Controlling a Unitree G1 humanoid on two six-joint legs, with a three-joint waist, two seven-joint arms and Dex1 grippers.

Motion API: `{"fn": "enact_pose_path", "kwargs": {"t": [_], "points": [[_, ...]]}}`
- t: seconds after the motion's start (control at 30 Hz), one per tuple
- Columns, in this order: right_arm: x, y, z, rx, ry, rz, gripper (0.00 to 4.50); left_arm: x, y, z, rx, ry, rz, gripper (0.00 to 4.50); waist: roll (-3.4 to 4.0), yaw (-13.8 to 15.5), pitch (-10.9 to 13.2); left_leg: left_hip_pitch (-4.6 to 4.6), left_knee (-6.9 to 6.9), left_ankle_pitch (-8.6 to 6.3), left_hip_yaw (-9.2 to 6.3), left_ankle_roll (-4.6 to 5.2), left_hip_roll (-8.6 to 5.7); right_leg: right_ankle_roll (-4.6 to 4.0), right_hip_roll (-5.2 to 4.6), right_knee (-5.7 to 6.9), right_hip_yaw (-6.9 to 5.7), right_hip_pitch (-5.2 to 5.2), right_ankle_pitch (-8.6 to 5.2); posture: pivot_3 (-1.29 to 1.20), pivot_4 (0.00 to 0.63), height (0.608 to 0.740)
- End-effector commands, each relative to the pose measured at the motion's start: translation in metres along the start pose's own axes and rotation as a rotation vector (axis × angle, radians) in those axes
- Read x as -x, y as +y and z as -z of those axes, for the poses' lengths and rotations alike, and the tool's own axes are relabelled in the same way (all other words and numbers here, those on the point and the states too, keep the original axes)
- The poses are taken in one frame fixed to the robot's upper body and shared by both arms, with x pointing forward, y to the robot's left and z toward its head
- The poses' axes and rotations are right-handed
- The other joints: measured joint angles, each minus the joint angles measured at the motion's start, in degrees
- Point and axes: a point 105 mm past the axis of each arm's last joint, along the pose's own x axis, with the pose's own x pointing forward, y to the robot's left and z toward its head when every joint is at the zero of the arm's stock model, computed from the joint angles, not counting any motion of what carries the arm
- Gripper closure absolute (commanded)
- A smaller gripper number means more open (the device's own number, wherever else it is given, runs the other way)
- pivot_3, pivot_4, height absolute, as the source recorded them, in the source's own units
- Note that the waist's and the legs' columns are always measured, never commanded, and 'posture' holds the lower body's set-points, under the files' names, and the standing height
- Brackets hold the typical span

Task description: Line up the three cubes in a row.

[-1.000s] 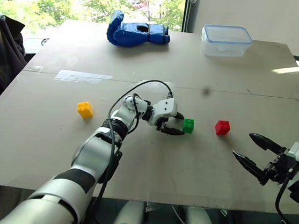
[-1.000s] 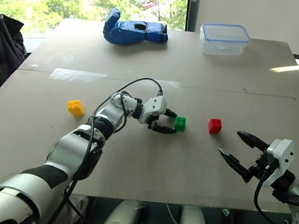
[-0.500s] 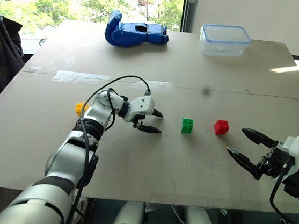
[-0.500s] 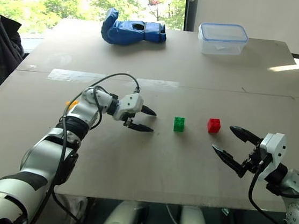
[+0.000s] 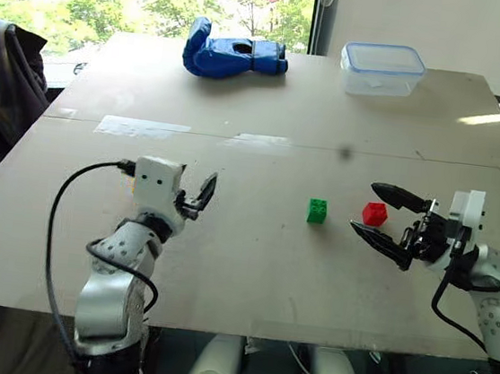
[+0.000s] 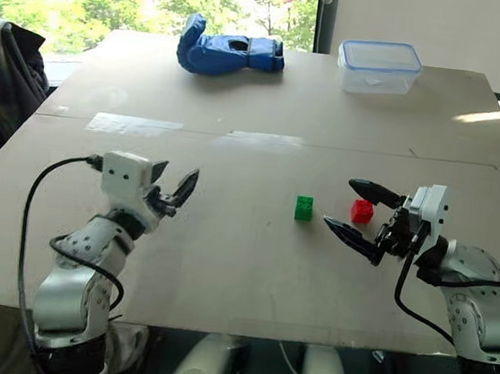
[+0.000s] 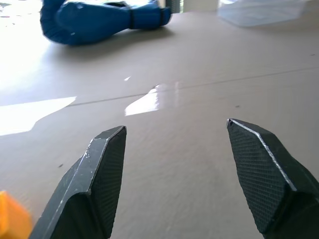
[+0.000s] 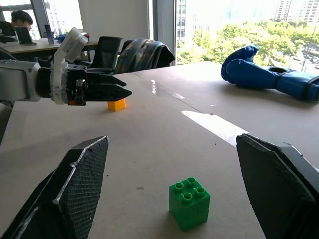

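The green cube (image 5: 318, 211) stands mid-table, with the red cube (image 5: 374, 214) just to its right. My right gripper (image 5: 363, 205) hovers open and level over the table, pointing left; from the head the red cube shows between its fingers. In the right wrist view the green cube (image 8: 189, 202) lies ahead of the open gripper (image 8: 172, 138). The yellow cube (image 8: 116, 104) sits at the table's left, beside my left gripper (image 6: 179, 174), mostly hidden from the head by that wrist. The left gripper (image 7: 175, 124) is open and empty, pointing forward, with the yellow cube (image 7: 9, 221) at its side.
A blue glove (image 5: 234, 52) and a clear lidded container (image 5: 382, 68) lie at the table's far edge. A strip of clear tape (image 5: 144, 127) is stuck on the left half. A dark jacket (image 5: 5, 78) hangs on a chair off the left edge.
My left arm drew back from the green cube toward the near left and turned to point forward. The right gripper moved left, up to the red cube. The cubes stayed put.
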Motion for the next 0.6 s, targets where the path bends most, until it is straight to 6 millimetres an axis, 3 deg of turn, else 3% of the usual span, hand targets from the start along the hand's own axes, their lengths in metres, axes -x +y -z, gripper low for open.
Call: {"fn": "enact_pose_path", "kwargs": {"t": [0.03,0.33,0.6], "points": [[-0.008,-0.002,-0.006,0.038,-0.019,-0.042,0.29,0.011,0.013,-0.005,-0.035,-0.015,-0.141,1.22,0.00,0.17,0.00,0.00,0.00,0.00,-0.01,0.00,0.00,0.00,0.00,0.00,-0.01,0.00,0.00,0.00,0.150,0.740],[-0.018,-0.002,-0.007,0.053,-0.017,-0.074,0.29,0.020,0.055,0.018,-0.013,0.016,-0.373,1.22,0.00,0.88,0.00,-0.07,-0.02,0.01,-0.10,-0.03,-0.01,-0.02,-0.04,-0.08,-0.14,0.00,-0.01,0.00,0.150,0.740],[-0.023,0.005,-0.009,0.051,-0.045,-0.068,0.29,-0.007,0.059,0.046,-0.020,0.074,-0.177,1.22,0.00,0.83,0.00,-0.07,-0.04,0.01,-0.10,-0.03,-0.02,-0.03,-0.03,-0.09,-0.17,0.00,-0.01,0.00,0.150,0.740]]}}
